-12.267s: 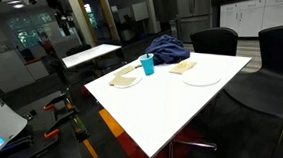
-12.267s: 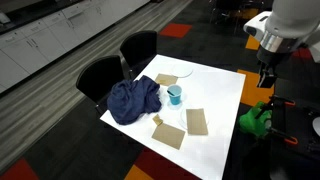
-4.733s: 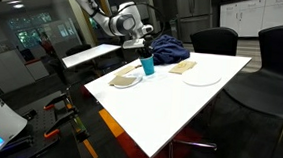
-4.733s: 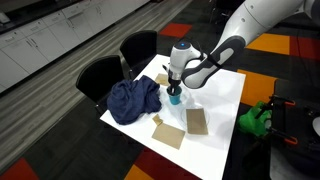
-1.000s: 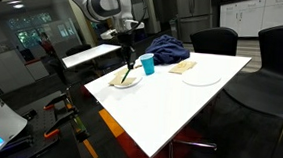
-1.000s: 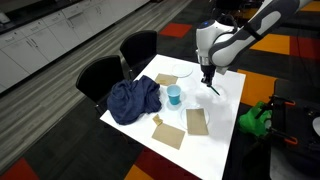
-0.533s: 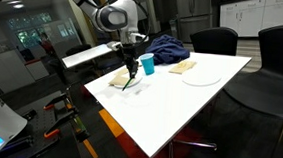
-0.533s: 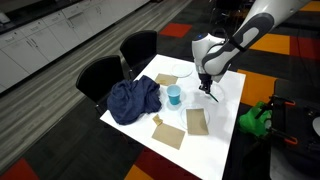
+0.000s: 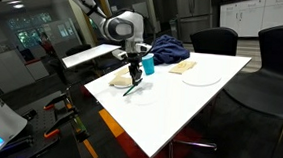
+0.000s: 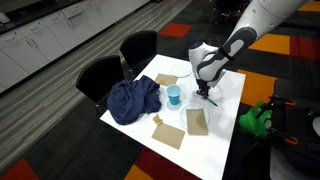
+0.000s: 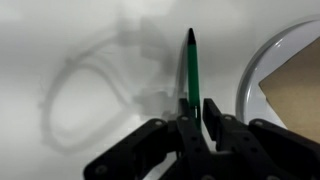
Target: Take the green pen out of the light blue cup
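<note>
Jaws opening around green pen [image 11: 191, 70], clear of light blue cup [image 10: 175, 95]. We should finish releasing pen onto tabletop.

The arm [image 9: 118, 27] bends at the elbow, with its wrist pointing straight down. The gripper [image 11: 196, 112] has its 2 fingers opening around the green pen [image 11: 191, 65].

White arm [image 10: 240, 40] w/ rounded links, dk joint bands, black gripper [image 11: 197, 112], blocky blk fingers [image 11: 213, 116]
</note>
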Controlling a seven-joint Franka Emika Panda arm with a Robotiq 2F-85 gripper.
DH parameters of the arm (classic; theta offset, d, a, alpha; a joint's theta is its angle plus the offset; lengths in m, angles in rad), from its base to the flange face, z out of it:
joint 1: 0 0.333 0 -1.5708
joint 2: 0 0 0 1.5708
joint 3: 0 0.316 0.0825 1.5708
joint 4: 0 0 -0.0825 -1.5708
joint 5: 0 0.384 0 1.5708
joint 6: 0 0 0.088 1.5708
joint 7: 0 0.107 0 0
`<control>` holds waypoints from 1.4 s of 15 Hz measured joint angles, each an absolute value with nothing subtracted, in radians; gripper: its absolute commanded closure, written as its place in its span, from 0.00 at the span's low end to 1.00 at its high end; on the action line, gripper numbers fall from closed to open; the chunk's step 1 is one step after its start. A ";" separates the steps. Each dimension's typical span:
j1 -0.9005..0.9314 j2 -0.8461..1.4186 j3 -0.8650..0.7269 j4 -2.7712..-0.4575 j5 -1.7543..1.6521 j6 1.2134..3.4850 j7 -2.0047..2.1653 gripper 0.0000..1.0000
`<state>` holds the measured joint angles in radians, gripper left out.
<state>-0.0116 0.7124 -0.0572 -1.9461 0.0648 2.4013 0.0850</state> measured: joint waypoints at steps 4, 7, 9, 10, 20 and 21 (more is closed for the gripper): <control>-0.015 0.727 -0.057 -1.924 0.065 2.401 0.085 0.16; -0.015 0.716 -0.057 -1.916 0.064 2.402 0.085 0.00; -0.015 0.690 -0.057 -1.916 0.063 2.402 0.085 0.00; -0.015 0.670 -0.057 -1.919 0.061 2.402 0.085 0.00; 0.051 0.251 -0.068 -2.127 -0.126 2.513 0.151 0.00; 0.059 0.206 -0.068 -2.150 -0.157 2.518 0.170 0.00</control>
<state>0.0594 0.2056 -0.0675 -2.1502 -0.1566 2.5183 0.1702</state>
